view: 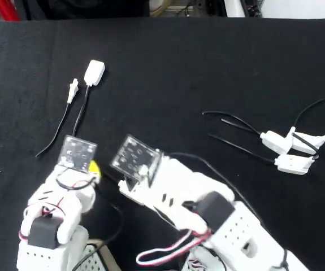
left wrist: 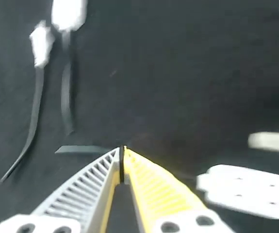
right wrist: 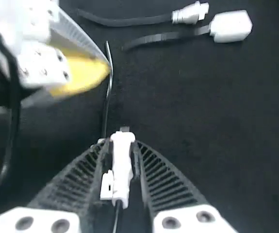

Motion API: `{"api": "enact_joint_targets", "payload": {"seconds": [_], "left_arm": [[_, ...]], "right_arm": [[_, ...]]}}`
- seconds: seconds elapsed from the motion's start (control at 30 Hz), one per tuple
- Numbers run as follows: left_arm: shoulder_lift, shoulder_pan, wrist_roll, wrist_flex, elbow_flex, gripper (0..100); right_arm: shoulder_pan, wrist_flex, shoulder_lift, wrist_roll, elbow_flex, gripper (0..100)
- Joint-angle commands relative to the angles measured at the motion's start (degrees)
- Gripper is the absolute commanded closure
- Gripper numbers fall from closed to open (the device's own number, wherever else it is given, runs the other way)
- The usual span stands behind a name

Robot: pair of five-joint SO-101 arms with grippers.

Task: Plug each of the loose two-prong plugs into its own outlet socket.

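Note:
My right gripper (right wrist: 117,143) is shut on a white two-prong plug (right wrist: 119,162), whose thin black cable (right wrist: 108,92) runs back toward that gripper's base. My left gripper (left wrist: 122,151), one finger grey and one yellow, is shut with the cable (left wrist: 76,149) of a white outlet socket pinched at its tips. In the high view both arms sit at the near edge, the left arm's yellow finger (view: 93,167) just left of the right arm's wrist (view: 135,157). Farther off lie a loose small plug (view: 73,89) and a white socket (view: 94,72), apart from each other.
Several white plugs and sockets (view: 291,148) with black cables lie in a cluster at the right of the black table (view: 179,79). A white outlet socket is close beside my left gripper.

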Motion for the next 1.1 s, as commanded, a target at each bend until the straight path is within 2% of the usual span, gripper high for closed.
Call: {"api": "enact_joint_targets", "payload": {"seconds": [0.0,0.13,0.27,0.43,0.53,0.7,0.8,1.07], "left_arm": [[-0.09,-7.78,-3.16,1.05,0.92,97],[-0.09,-12.62,-6.77,-2.90,6.37,97],[-0.09,-14.55,-10.73,-6.59,10.15,97],[-0.09,-14.73,-11.60,-6.59,10.42,97],[-0.09,-13.23,-11.69,-6.59,10.86,97],[0.00,-10.33,-14.24,-8.35,10.95,97],[0.00,-6.64,-12.84,-7.82,9.27,97],[0.26,12.26,-10.90,-5.71,4.35,97]], "right_arm": [[0.97,2.20,10.24,-1.76,-9.10,98.7],[1.93,9.14,24.75,-3.16,-19.91,98.7],[3.69,15.91,35.12,-4.75,-28.18,98.7],[3.78,19.87,39.52,-3.34,-29.76,98.7],[6.68,21.89,38.90,-3.16,-29.93,98.7],[21.80,23.91,32.22,0.97,-30.20,98.7],[30.68,25.76,27.82,3.25,-30.11,98.7],[48.97,27.87,28.53,8.18,-33.45,98.7]]}}
